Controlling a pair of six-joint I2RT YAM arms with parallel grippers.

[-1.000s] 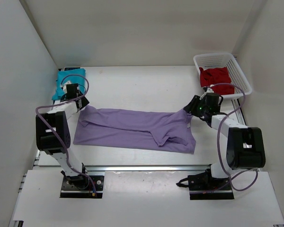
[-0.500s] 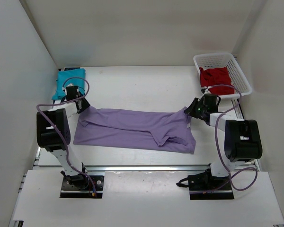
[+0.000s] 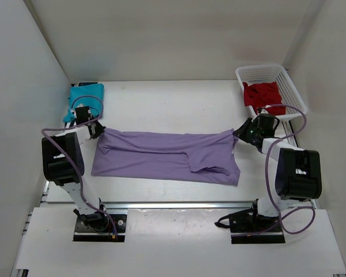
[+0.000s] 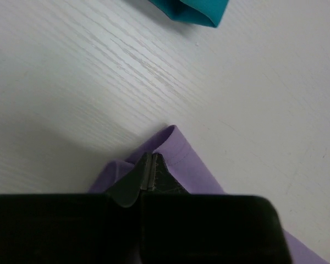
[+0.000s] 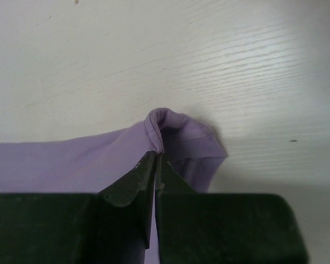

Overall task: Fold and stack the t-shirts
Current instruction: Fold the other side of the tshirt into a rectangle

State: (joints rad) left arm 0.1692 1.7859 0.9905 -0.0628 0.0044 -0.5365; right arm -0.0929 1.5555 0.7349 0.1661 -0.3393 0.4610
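Clamped shut since a second ago, your left hand [image 3: 97, 130] has moved a little down and your right hand a little outward, and the lavender t-shirt [image 3: 161, 157] between them lies drawn straighter along its far edge than before.

Across the white surface [image 3: 173, 104], that lavender t-shirt spreads flat and wide, folded lengthwise into a long band, with a sleeve doubled over near its right end. It fills most of the middle ground between your two arms.

At the far right corner stands the white mesh basket [image 3: 293, 88], and the dark red t-shirt [image 3: 262, 94] sits bunched inside it. At the far left, the teal t-shirt [image 3: 84, 96] lies folded on the surface, well apart from the lavender one; its edge shows at the top of the left wrist view [image 4: 192, 10].

Your left hand [image 4: 150, 165] pinches the far-left corner of the lavender cloth [image 4: 181, 159], fingers pressed together with the purple fabric peaking up just ahead of them. Your right hand [image 5: 155, 159] grips the far-right corner, where the hem [image 5: 170, 129] rises in a small fold between the closed fingers. Both corners are lifted only slightly off the surface.
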